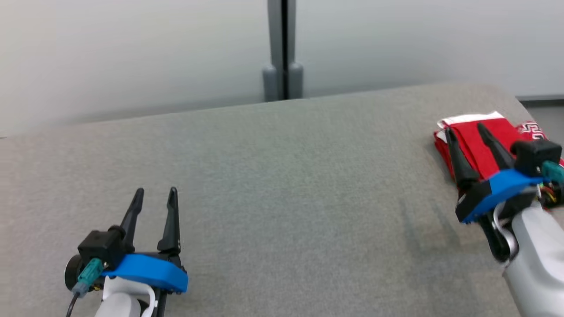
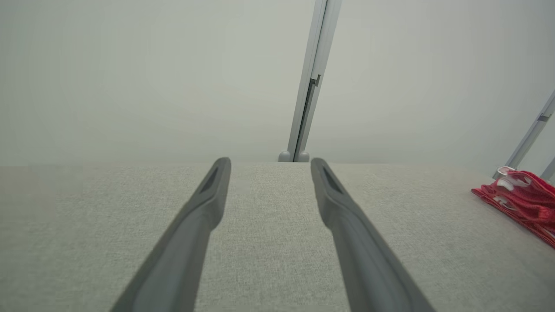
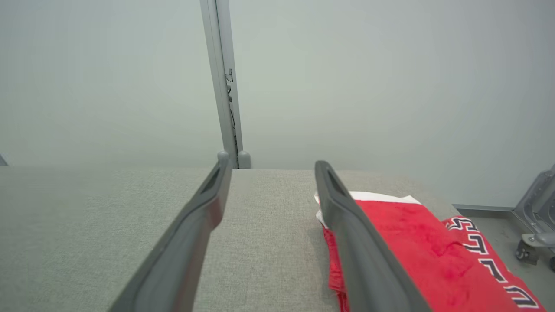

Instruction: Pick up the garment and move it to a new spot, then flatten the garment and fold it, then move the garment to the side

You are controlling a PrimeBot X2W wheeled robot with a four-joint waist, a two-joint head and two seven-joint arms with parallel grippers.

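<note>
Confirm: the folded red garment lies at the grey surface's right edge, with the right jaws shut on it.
Wrong on the grip: in the right wrist view the right gripper has its jaws open, not clamping the red garment. The rest holds.

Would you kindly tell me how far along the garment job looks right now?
Done, it seems: the red garment lies folded in a compact stack at the right-hand edge of the grey table, so moving, flattening, folding and setting aside look complete. In hand: nothing; the right pincer stands open at the garment, the left pincer open over bare table. Left: probably just drawing the right pincer clear.
</note>
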